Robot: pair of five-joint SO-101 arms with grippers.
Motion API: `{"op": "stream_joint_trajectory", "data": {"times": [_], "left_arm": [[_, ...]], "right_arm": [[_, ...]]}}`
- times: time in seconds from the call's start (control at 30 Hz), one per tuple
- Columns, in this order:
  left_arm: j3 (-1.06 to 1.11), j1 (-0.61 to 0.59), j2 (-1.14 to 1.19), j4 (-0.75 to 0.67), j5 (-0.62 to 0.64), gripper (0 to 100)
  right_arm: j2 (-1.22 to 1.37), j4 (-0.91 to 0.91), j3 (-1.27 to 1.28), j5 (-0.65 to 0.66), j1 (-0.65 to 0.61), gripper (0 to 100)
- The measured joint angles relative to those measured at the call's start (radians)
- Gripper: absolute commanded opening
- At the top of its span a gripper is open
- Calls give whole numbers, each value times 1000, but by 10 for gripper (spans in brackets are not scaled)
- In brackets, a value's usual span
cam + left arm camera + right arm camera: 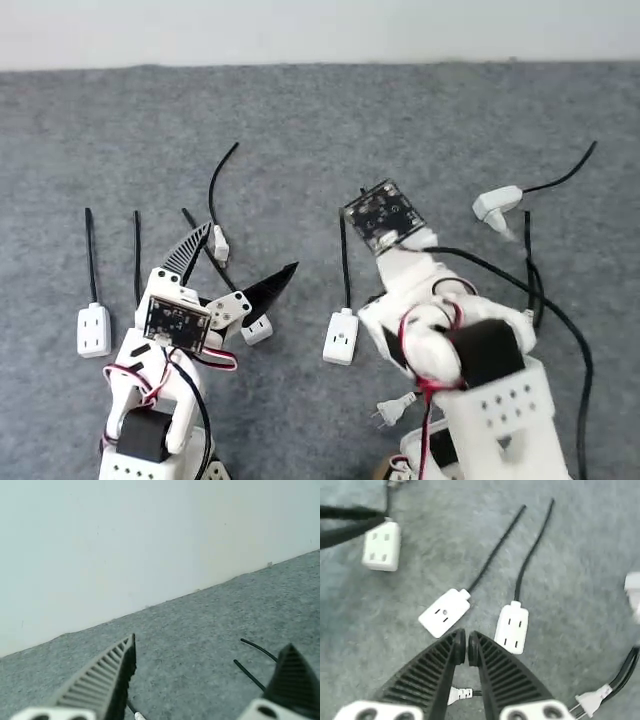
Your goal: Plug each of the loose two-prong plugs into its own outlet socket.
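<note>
On the grey felt-covered desk [450, 120], your left claw [253, 246] stood wide open and empty, with a white outlet socket [257, 328] near it at seven o'clock. Your right claw [466, 647] was pinched shut on nothing. A white two-prong plug [395, 410] lay loose at five o'clock.

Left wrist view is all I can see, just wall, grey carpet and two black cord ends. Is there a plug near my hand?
Observer: Yes. Seen from above, a white plug lies on the carpet between the open fingers of the left hand.
Operator: Where can it go?
Observer: A white socket lies by the root of the black finger.
Operator: What about the other arm?
Observer: The right hand is shut, pointing down at two more sockets.
</note>
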Motion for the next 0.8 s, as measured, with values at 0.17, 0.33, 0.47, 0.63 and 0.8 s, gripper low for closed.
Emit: {"op": "stream_joint_trajectory", "data": {"times": [0.17,0.33,0.47,0.63,0.8], "left_arm": [[40,0,0,-48,0,411],[41,0,0,-63,0,411],[55,15,0,-64,0,411],[69,43,0,-66,-37,411],[78,48,0,-86,-37,411]], "right_arm": [[68,-107,183,41,43,9],[75,-282,367,69,46,9],[75,-454,499,69,44,9],[75,-674,638,69,44,9],[75,-876,758,69,43,9]]}}
